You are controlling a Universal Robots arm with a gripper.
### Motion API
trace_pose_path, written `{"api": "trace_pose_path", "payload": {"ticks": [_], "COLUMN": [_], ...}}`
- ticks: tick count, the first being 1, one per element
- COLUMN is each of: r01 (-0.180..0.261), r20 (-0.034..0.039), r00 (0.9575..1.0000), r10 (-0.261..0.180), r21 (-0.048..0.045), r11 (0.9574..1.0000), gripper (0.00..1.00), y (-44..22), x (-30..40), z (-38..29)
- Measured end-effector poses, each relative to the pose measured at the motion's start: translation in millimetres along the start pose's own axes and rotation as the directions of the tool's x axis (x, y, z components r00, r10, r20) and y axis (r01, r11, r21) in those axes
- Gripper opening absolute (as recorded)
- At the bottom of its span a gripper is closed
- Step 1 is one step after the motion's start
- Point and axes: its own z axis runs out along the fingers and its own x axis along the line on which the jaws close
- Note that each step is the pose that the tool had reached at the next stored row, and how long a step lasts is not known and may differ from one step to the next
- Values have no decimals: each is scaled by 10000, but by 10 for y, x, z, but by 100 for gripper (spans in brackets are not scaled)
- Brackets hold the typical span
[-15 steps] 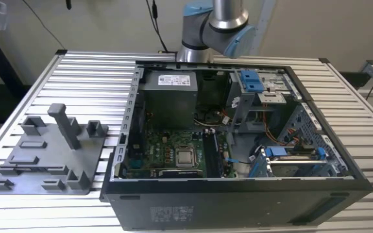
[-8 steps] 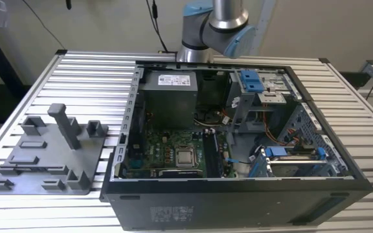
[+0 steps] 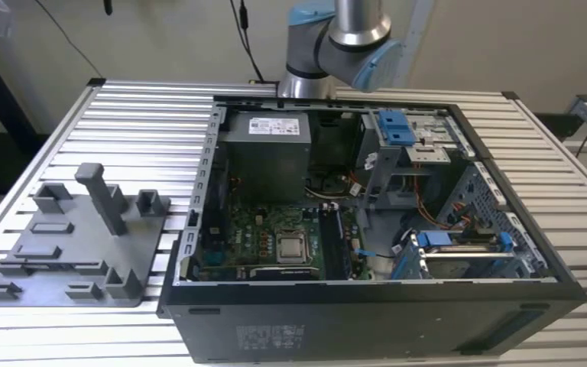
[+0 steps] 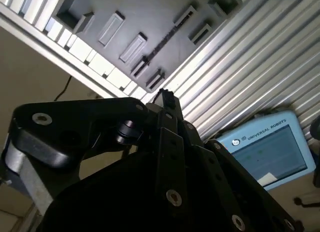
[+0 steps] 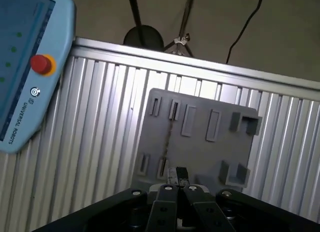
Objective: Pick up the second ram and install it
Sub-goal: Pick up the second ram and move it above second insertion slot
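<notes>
Dark and mottled against pale grey plastic, the second ram (image 5: 168, 139) showed in both wrist views as 1 thin strip on the tray (image 5: 200, 157). It was seen edge-on, so its label and chips could not be made out, nor whether it stood on end or lay on its long edge. Its long axis appeared to run crosswise, from the slots (image 5: 189, 119) along 1 long edge of the tray toward those along the opposite edge. It sat nearer the end that faced the pendant (image 5: 25, 67) than the end with the raised blocks (image 5: 250, 124).

The gripper (image 5: 177, 176) hung high above the tray, well apart from the ram, its 2 fingertips (image 5: 173, 179) drawn together. Its black linkages (image 5: 165, 207) hid the tray's nearest edge in the first wrist view.

In the exterior view the tray sat near the table's (image 3: 131, 115) edge on the exterior view's left, with a grey upright post (image 3: 102, 199) standing on it. Its other side lay just beside the open computer case (image 3: 375, 329); whether the 2 touched was unclear. Bare slats (image 3: 141, 145) lay open beyond the tray toward the table's far corner. The arm (image 3: 339, 38) stood at the far edge behind the case, cut off by the frame. Inside the case, the dark memory sockets (image 3: 339, 245) beside the processor (image 3: 291, 248) were too dim to tell what sat in them. The pale blue pendant lay on the slats, partly cut off.
</notes>
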Motion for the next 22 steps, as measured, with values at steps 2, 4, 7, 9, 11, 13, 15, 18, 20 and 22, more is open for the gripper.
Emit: {"api": "trace_pose_path", "payload": {"ticks": [2,4,7,9,11,13,15,18,20,22], "r01": [343,555,874,917,758,525,467,128,-205,-491], "r20": [-18,-26,-40,62,242,358,379,393,406,418], "r00": [9994,9985,9962,9958,9968,9980,9982,9991,9990,9979], "r10": [-343,-555,-874,-917,-760,-529,-471,-133,200,486], "r21": [-1,-2,-1,41,92,120,126,124,125,124], "r11": [9994,9985,9962,9958,9971,9985,9988,9998,9997,9987], "gripper": [11,11,11,11,11,11,11,11,11,11], "y": [0,1,0,0,0,0,0,0,-1,-2], "x": [0,0,0,-1,0,0,-1,0,0,0], "z": [0,0,0,2,7,13,20,44,65,96]}}
